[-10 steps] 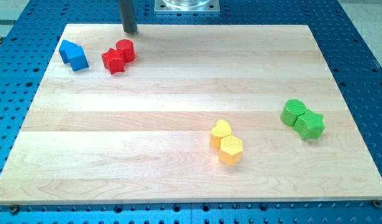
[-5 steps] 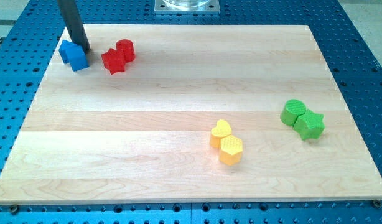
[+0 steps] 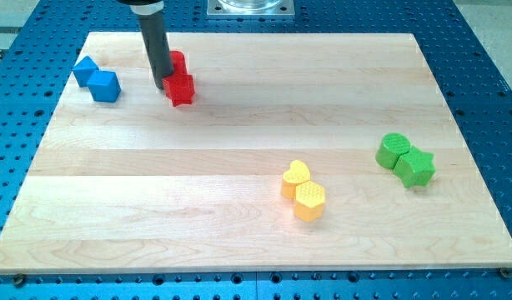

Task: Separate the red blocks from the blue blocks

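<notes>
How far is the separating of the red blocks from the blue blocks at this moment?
Partly done: a bare strip of board lies between the two blue blocks at the view's left and the two red blocks. In hand: my tip stands against the reds' left side, between the two colours. Left: to widen that gap further.

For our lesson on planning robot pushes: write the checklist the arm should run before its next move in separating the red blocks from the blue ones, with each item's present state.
1. My tip on the reds' left side: ok.
2. Tip touching the red star block: cannot tell.
3. Red cylinder close behind the star: ok, partly hidden by the rod.
4. Gap between reds and the two blue blocks: ok, modest.
5. Board right of the reds clear for pushing: ok.
</notes>
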